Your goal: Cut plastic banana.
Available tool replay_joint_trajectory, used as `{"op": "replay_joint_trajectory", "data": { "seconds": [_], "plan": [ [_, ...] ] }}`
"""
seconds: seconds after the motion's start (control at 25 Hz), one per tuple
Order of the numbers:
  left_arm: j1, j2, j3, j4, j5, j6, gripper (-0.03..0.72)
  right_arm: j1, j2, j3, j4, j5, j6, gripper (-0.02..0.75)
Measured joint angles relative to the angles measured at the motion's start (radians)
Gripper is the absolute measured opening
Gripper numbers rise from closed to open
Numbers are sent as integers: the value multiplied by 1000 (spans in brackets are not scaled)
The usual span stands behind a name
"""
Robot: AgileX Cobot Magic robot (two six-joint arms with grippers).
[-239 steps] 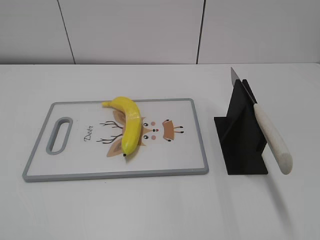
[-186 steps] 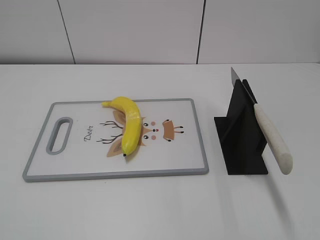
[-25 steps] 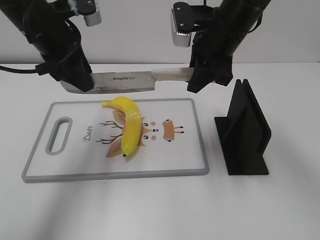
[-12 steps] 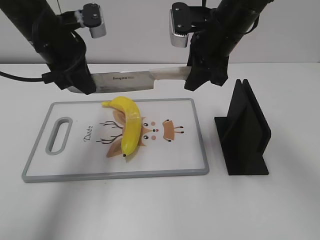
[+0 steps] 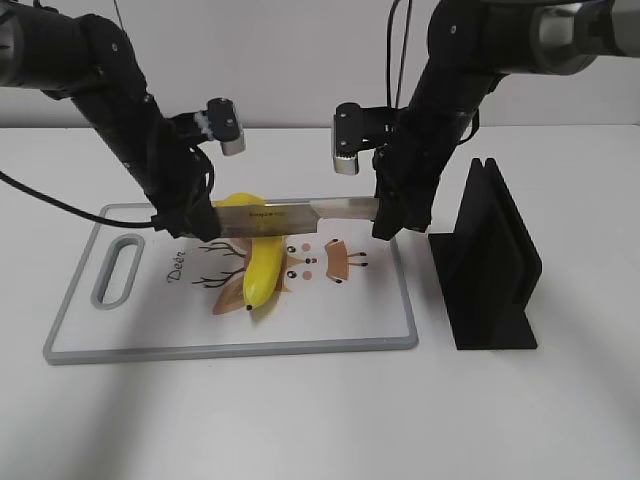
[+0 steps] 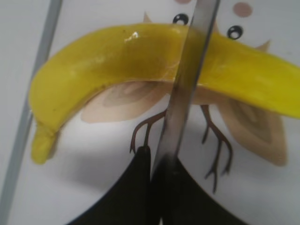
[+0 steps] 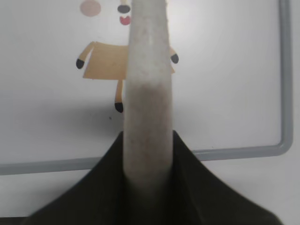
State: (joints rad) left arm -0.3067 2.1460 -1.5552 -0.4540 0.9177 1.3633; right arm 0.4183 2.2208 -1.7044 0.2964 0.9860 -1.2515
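A white cutting board (image 5: 330,315) with a gray rim is lying on the white tabletop (image 5: 300,420), a bit toward the left edge. The plastic banana (image 5: 262,275) is lying on the board, over a little deer picture (image 5: 300,265), with its stem toward the far edge of the tabletop and its dark tip toward the near edge. Two black robot arms are reaching down over the board and holding one big knife (image 5: 290,215) between them. The left hand (image 5: 195,222) is pinching the tip end of the shiny blade (image 6: 180,93), with its fingers closed tight on the metal. The right hand (image 5: 388,215) is squeezing the pale knife handle (image 7: 146,93), with its fingers closed around it. The blade is standing on its edge across the upper part of the banana, running from left to right. From the left wrist camera the blade is crossing the yellow fruit near its middle bend and looks to be touching it. A black knife stand (image 5: 490,265) is sitting on the tabletop, just beside the board, toward the right edge.
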Motion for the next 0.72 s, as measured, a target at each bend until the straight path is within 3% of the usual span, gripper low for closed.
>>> {"op": "replay_joint_trajectory", "data": {
  "seconds": [0.28, 0.72],
  "plan": [
    [-2, 21, -21, -3, -8, -1, 19, -4, 66, -18, -34, 7, 25, 170],
    [-8, -135, -9, 23, 13, -10, 19, 0, -87, -6, -43, 22, 50, 170]
  ]
}}
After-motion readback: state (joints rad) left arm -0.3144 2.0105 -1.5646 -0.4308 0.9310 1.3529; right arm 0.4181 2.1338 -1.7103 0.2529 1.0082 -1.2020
